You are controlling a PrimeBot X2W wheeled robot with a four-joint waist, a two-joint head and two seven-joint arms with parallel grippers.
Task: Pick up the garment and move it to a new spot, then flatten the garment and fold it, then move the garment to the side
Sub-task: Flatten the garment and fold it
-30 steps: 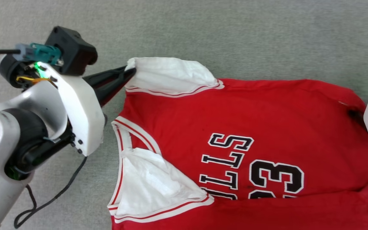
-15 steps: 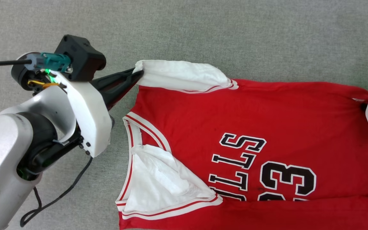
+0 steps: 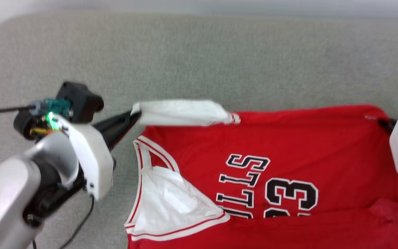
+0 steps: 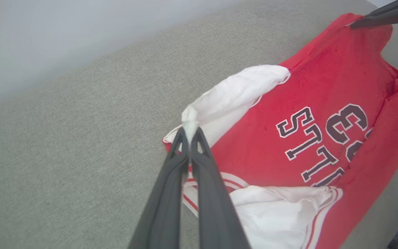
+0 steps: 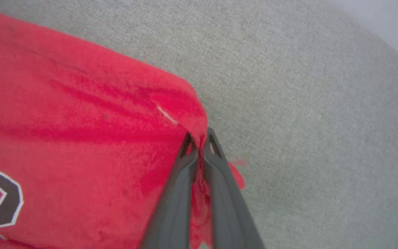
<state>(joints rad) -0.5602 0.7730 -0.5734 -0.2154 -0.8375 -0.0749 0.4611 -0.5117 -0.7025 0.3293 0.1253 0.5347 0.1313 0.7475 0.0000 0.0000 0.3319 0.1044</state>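
Left fingers (image 4: 166, 193) clench the jersey's (image 3: 288, 138) white strap, right fingers (image 5: 174, 200) its red corner; folding seems underway, moving aside remains.

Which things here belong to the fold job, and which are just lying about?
Job:
- red jersey, pinched at a white strap by the left hand and at a red corner by the right hand

Just there:
- grey upholstered surface under it
- pale wall behind
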